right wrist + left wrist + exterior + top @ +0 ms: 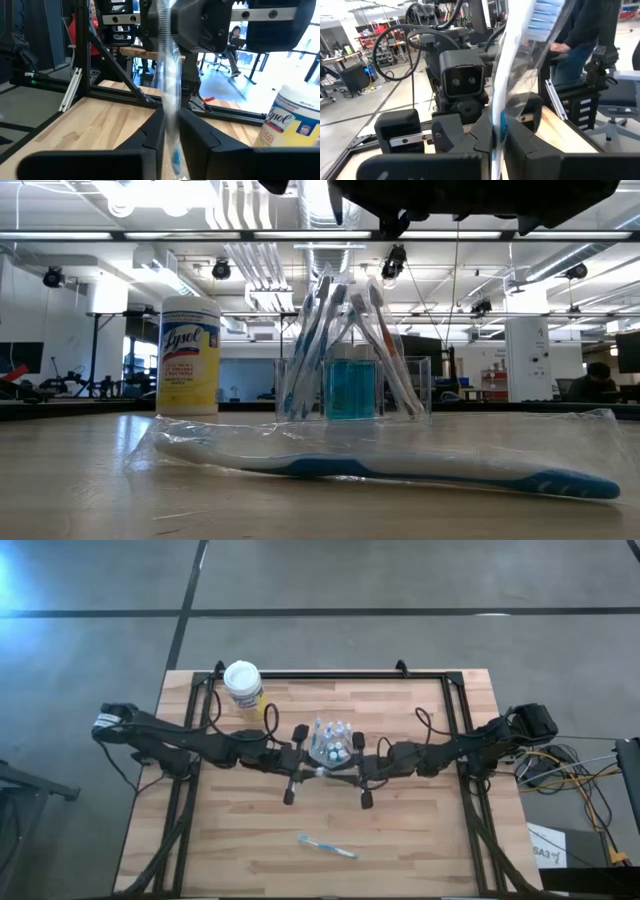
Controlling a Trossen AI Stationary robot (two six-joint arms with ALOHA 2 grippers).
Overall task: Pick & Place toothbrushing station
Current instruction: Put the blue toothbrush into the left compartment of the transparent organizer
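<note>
Clear plastic makes up the toothbrush holder [331, 748], which stands near the middle of the wooden desk [420, 830], a little toward the far edge, with blue-and-white toothbrushes [330, 345] fanned upright in it. Both arms meet over it. The left gripper [496, 131] has its jaws pinched narrow on a wrapped toothbrush [512, 65] standing upright between them, and the right gripper [170, 127] likewise has its jaws closed on the same toothbrush. A further pouched toothbrush [327, 846] lies flat near the desk's near edge, well apart from the holder. A yellow Lysol canister [243, 687] stands by the far left corner, out of the work.

The step in hand looks like handling a brush at the holder, with both arms on it. Whether it is being loaded, drawn or passed from one arm to the other cannot be told. The next move calls for keeping the brush upright and the arms from fouling each other, since they work closely. The loose brush probably remains to be collected.
</note>
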